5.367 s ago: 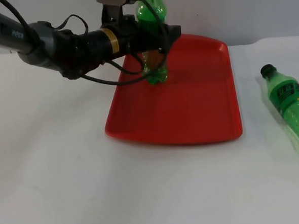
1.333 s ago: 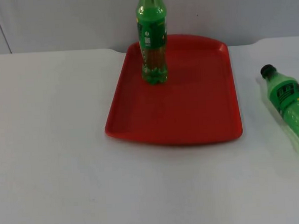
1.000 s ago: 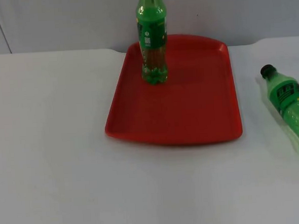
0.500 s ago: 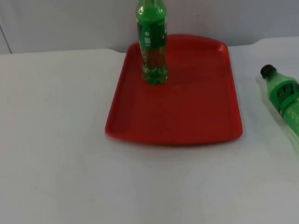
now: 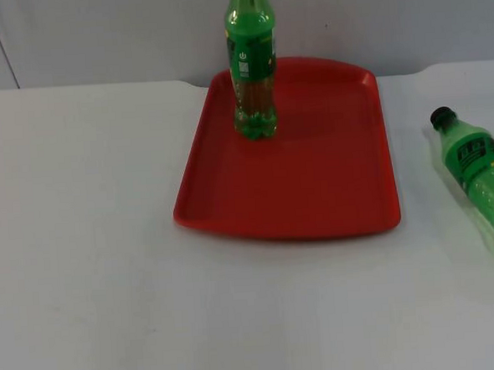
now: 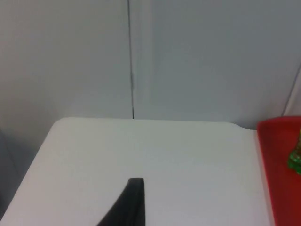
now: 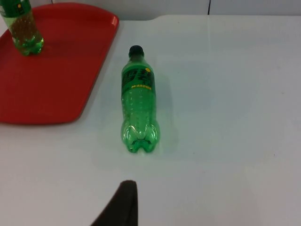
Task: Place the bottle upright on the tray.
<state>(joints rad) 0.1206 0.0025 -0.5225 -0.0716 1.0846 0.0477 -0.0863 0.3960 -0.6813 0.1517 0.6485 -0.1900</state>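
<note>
A green bottle (image 5: 252,67) with a green label stands upright on the red tray (image 5: 314,189), near its far left corner, with nothing touching it. A second green bottle (image 5: 481,179) with a black cap lies on its side on the white table, right of the tray, cap towards the wall. My left gripper (image 6: 134,202) moves over the table's far left part, well left of the tray edge (image 6: 282,160). My right gripper (image 7: 124,202) hangs a little short of the lying bottle (image 7: 138,110), behind its base, with the tray (image 7: 51,80) and the standing bottle (image 7: 23,30) beyond.
The grey partition wall (image 5: 388,17) closes the table just behind the tray. Bare white table top (image 5: 91,245) stretches left of the tray and in front of it.
Earlier my left arm reached over the tray with its gripper at the standing bottle; it has since drawn back out of the top view. Over the last second nothing on the table has moved.
</note>
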